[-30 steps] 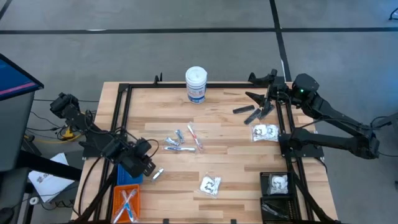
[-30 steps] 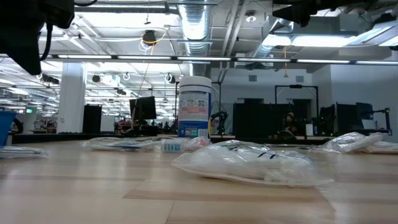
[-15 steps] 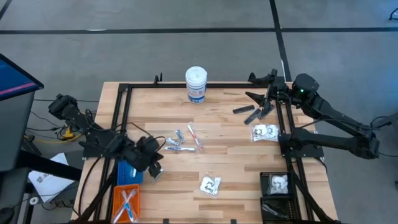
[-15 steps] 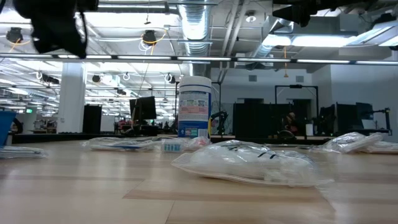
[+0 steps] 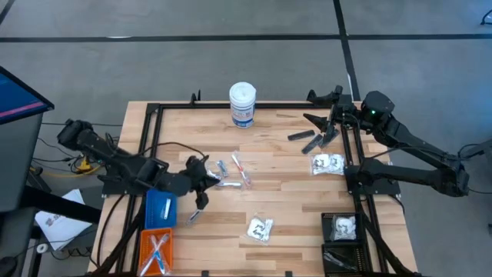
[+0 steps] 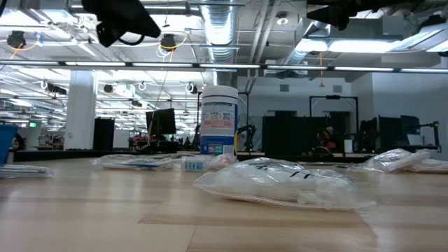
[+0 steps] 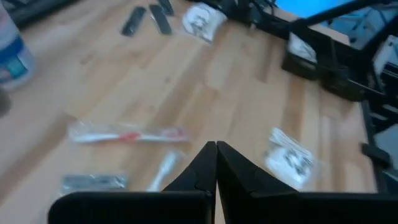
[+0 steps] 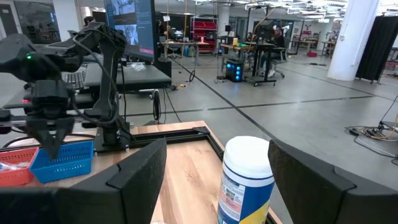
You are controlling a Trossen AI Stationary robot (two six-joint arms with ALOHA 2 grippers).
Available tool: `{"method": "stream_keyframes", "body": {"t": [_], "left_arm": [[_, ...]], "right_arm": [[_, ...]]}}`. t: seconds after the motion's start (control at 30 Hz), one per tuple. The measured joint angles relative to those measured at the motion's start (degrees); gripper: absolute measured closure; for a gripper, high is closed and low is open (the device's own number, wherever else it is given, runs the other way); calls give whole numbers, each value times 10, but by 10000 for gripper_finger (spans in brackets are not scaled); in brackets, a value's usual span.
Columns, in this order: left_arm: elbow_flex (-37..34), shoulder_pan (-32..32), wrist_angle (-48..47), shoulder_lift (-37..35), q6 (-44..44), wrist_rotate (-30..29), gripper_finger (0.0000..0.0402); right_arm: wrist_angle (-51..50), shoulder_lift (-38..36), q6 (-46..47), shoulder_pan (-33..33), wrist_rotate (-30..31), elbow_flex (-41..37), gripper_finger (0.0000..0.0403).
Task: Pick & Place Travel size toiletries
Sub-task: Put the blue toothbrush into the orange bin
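Butcher-block wooden table (image 5: 284, 192) carries the scattered toiletries: small silver-blue tubes (image 5: 215, 175) and a thin white-and-red stick (image 5: 240, 169) lie near its middle, a clear crinkly packet with white contents (image 5: 260, 228) nearer the front edge. The left gripper (image 5: 201, 178) hangs just beside the tubes with its fingers (image 7: 205, 167) pressed together, holding nothing. The right gripper (image 5: 321, 108) waits at the back right corner, spread wide and empty. These tubes look light, stiff and slippery, likely to roll; pinching one across its middle seems safest.
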Motion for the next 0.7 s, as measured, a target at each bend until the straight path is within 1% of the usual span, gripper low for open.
{"method": "stream_keyframes", "body": {"t": [0.2,0.3,0.37,0.47,0.57,0.7], "left_arm": [[-2,35,16,2,96,0,401],[-14,56,20,2,124,3,401],[-26,74,22,2,138,25,400],[-50,100,25,2,137,75,395],[-85,114,63,2,137,110,374],[-122,115,111,2,156,126,324]], "right_arm": [[0,0,-4,0,0,0,127],[0,0,-4,0,0,0,127],[1,0,-4,0,0,0,127],[2,0,-4,0,0,0,127],[2,0,-4,0,0,0,127],[2,0,-4,0,0,0,127]]}}
